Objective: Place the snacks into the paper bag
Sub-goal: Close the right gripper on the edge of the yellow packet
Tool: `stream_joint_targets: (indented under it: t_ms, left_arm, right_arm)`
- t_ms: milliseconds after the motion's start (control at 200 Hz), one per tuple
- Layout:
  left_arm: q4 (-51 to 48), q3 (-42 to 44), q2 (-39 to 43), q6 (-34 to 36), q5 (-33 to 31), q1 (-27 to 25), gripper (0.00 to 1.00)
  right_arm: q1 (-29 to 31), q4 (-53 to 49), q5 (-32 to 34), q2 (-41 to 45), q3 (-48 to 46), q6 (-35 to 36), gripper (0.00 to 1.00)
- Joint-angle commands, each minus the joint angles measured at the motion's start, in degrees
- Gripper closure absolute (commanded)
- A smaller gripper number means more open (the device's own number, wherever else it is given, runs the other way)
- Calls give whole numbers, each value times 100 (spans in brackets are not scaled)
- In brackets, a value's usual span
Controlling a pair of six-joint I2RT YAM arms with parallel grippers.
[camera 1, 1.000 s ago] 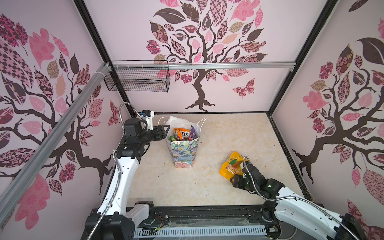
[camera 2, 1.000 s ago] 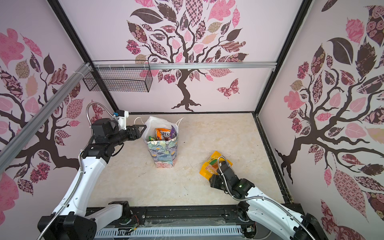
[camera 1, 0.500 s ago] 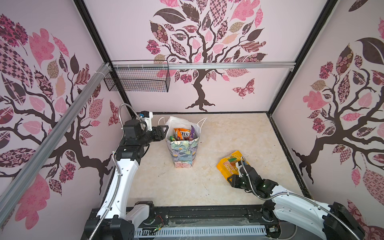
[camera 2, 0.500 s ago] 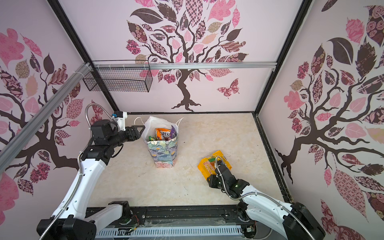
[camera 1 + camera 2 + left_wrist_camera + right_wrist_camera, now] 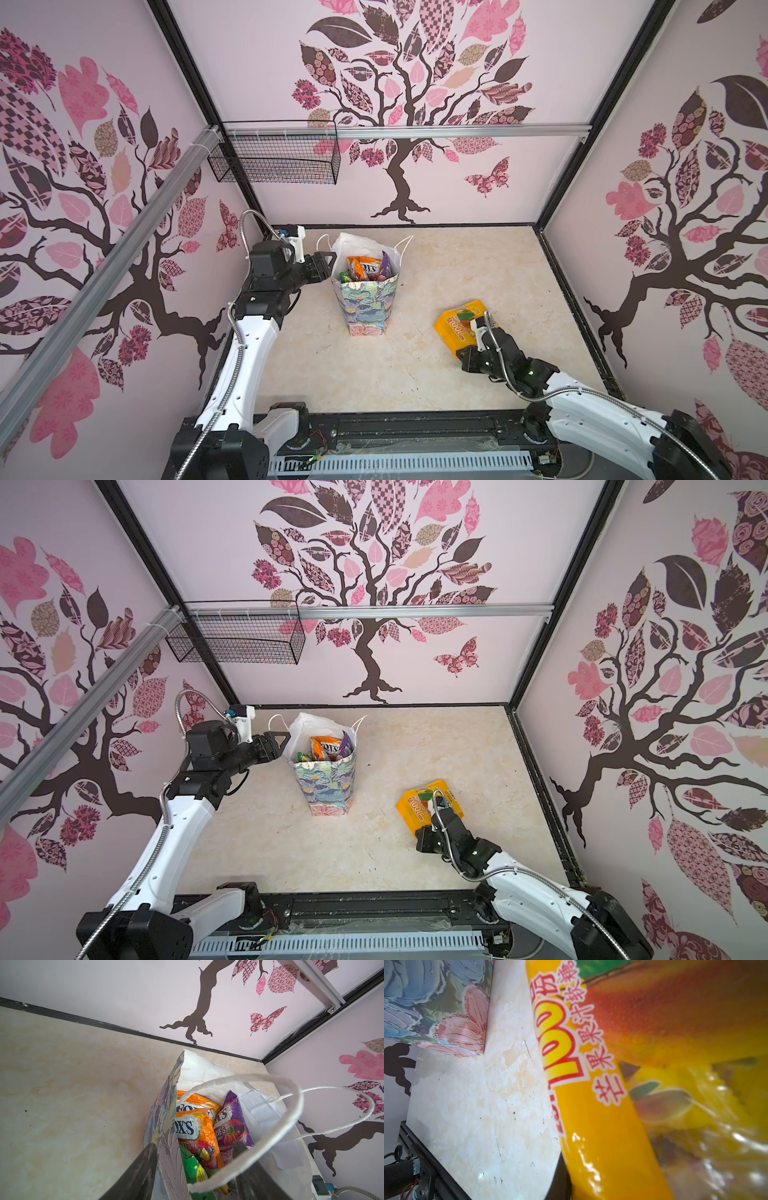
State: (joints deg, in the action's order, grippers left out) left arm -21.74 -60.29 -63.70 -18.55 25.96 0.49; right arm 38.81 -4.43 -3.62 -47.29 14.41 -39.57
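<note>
1. Yellow packet [image 5: 457, 326] [image 5: 415, 808] is tilted up off the desk [image 5: 457, 266], nearest us on the right, well apart from the paper bag [image 5: 365, 307] [image 5: 328, 787]. The right gripper [image 5: 468, 352] [image 5: 424, 833] has its jaws closed on the packet's near edge.
2. Only the right wrist view gives the print: the yellow packet [image 5: 602, 1126] fills it, with a red-rimmed "100", Chinese characters and a mango picture. The paper bag's [image 5: 436, 1001] floral bottom corner stands on the desk beyond.
3. Mid-desk now: the paper bag stands upright with its mouth open, floral outside, white inside.
4. What's in it? Both top views show orange packets [image 5: 365, 266] [image 5: 328, 750] with slivers of purple and green. The left wrist view sorts them out: two orange packets [image 5: 193, 1126] marked FOX'S, one behind the other. A purple packet [image 5: 230, 1126] stands beside them and a green packet [image 5: 193, 1169] sits lower, all on end.
5. The left gripper [image 5: 326, 264] [image 5: 274, 746] sits at the bag's left rim, jaws partly apart. The wrist view shows one of its fingers [image 5: 143, 1167] outside the floral wall. The other is inside the mouth, under a white cord handle [image 5: 291, 1105].
6. Farthest back, a black wire basket [image 5: 276, 162] hangs from the rail [image 5: 457, 132].
</note>
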Motion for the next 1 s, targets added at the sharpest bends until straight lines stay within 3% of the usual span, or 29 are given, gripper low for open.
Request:
stream_joint_targets:
  t_ms: [0, 325, 990]
  left_arm:
    - [182, 147, 75, -33, 47, 38, 39]
    - [37, 88, 197, 5, -134, 36, 38]
    - [-83, 57, 294, -80, -73, 73, 39]
  right_arm:
    - [-39, -276, 167, 174, 381, 236, 100]
    - [-34, -444, 131, 78, 597, 252, 100]
    - [-33, -1713, 365, 115, 2394, 940, 100]
